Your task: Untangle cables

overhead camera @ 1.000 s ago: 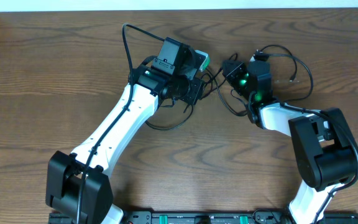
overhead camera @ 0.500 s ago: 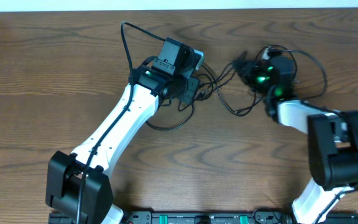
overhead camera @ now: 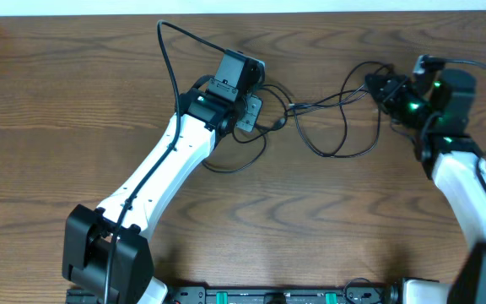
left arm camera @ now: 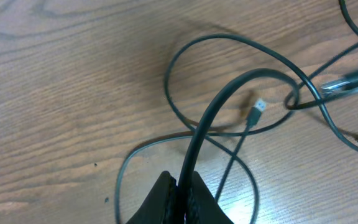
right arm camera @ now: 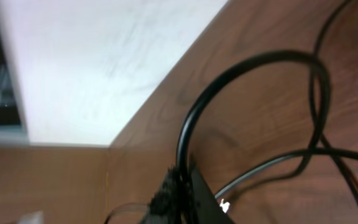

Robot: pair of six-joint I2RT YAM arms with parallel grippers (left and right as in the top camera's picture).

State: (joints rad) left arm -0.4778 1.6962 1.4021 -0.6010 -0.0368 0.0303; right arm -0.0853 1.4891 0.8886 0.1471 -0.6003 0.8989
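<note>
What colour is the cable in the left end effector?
Black cable; best in left wrist view.

Two white-and-black robot arms work across a brown wood-grain counter point(overhead camera: 57, 101), seen from above. The left arm point(overhead camera: 154, 177) reaches from the near edge toward the middle, its left fingers point(overhead camera: 250, 111) closed where thin black cables point(overhead camera: 319, 105) bunch in small loops. From there the strands run to the right fingers point(overhead camera: 378, 83), also closed, with one wide loop sagging onto the wood between the two. Green lights point(overhead camera: 412, 107) glow on the right arm point(overhead camera: 467, 181). A thicker black wire point(overhead camera: 165, 51) arcs from the left arm.
</note>
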